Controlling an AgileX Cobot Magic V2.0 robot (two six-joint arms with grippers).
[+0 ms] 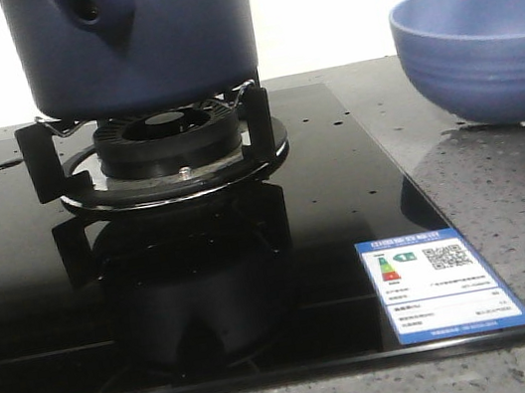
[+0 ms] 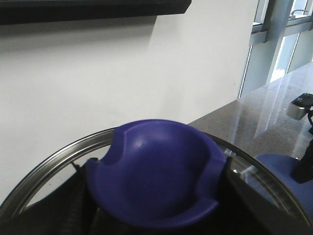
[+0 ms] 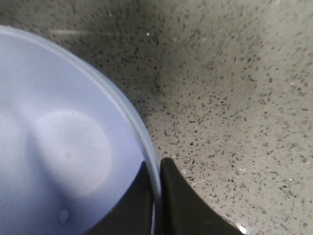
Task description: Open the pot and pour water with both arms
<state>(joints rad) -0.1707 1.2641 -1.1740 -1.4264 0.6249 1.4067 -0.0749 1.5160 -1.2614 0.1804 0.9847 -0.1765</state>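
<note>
With the pot [image 1: 140, 35] on the burner [image 1: 168, 142], the left claw [image 2: 156, 215] grasps the lid knob [image 2: 156, 178], the right claw [image 3: 157, 200] pinches the bowl [image 1: 480, 49] rim; pouring remains.

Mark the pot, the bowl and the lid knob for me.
pot [image 1: 166, 41], front view, its dark blue side wall.
bowl [image 1: 480, 49], front view, its outer wall.
lid knob [image 2: 156, 171], left wrist view, its hollowed top.

A kitchen is suggested, probably a home one, by a gas hob [image 1: 174, 151] set in a speckled stone counter [image 1: 506, 206].
</note>
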